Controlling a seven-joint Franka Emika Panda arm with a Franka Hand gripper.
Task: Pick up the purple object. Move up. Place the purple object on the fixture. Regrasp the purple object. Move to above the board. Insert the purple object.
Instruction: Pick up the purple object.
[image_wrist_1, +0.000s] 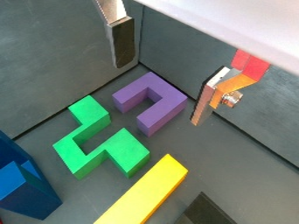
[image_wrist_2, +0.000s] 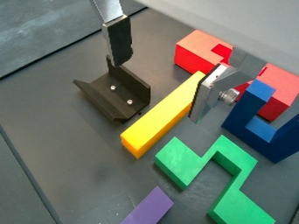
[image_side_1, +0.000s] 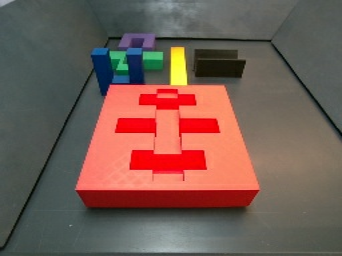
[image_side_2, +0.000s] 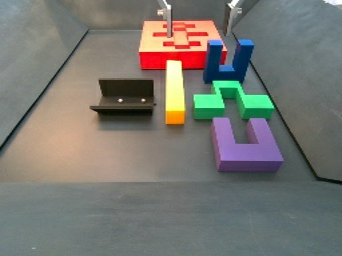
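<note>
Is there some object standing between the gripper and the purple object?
Nothing visible does. The open gripper hangs above the purple object, apart from it, with only bare floor between. The green block lies beside it, off that path.

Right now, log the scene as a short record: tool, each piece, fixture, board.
tool: open, holding nothing, above the floor; only its fingers show at the top of a side view
purple object: flat on the floor, untouched, next to the green block
green block: on the floor, between purple and blue
blue block: upright, near the board
yellow bar: between fixture and green block
fixture: empty
board: red, cutouts unfilled
</note>
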